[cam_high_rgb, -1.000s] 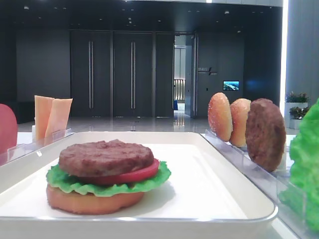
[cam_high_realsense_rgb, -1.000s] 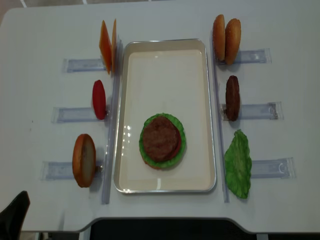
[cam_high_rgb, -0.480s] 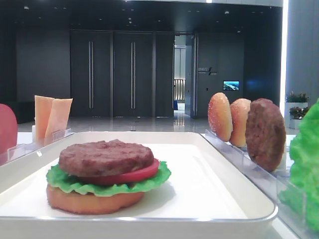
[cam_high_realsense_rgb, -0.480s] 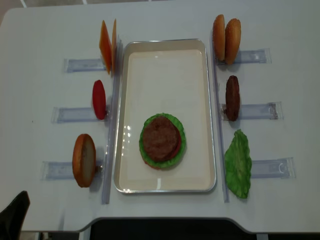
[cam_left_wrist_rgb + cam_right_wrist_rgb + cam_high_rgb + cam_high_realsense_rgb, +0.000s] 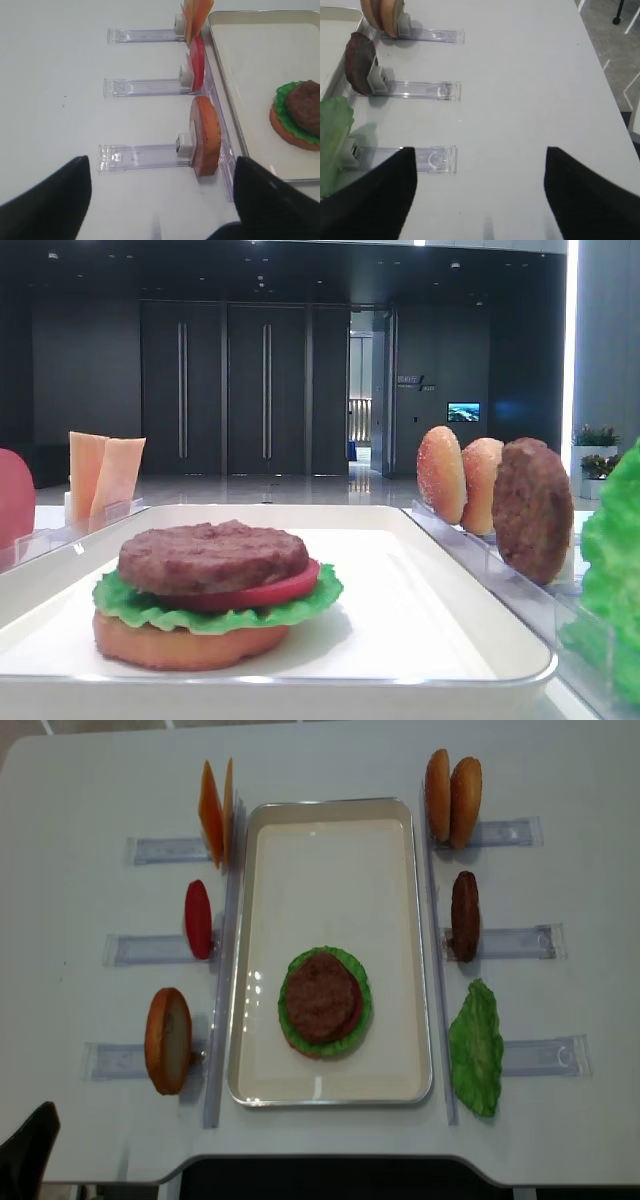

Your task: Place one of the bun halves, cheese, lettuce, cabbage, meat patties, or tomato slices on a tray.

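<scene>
With both pincers spread open and empty, a clumsy reach for the bun half [image 5: 168, 1040] at eight o'clock of the tray [image 5: 330, 1092] may topple it off its clear stand [image 5: 145, 155].

We see a white table [image 5: 90, 780] w/ six clear plastic holder rails [image 5: 160, 849], three along the tray's left side, three along the right. Behind the far edge: dark hall, double doors [image 5: 225, 390], small lit screen [image 5: 463, 412].
</scene>
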Robot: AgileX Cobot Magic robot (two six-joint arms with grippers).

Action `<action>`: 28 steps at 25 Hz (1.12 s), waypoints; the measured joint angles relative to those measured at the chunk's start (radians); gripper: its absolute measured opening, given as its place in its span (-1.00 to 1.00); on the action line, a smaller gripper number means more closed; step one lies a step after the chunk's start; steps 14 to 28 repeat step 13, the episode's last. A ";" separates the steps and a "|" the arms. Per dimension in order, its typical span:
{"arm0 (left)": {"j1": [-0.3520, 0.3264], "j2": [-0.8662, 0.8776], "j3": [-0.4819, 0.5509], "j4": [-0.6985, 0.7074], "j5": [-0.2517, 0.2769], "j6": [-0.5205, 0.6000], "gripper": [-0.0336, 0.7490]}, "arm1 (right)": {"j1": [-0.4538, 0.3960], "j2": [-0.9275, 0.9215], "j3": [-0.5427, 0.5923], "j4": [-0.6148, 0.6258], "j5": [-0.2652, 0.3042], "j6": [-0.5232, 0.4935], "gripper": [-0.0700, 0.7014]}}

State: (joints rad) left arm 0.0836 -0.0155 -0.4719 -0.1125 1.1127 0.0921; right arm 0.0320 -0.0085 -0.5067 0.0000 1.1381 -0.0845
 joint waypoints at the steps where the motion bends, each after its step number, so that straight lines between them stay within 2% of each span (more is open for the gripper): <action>1: 0.000 0.000 0.000 0.000 0.000 0.000 0.85 | 0.000 0.000 0.000 0.000 -0.001 0.000 0.49; 28: 0.000 0.000 0.000 0.000 0.000 0.000 0.85 | -0.004 0.000 0.000 0.000 -0.001 0.000 0.49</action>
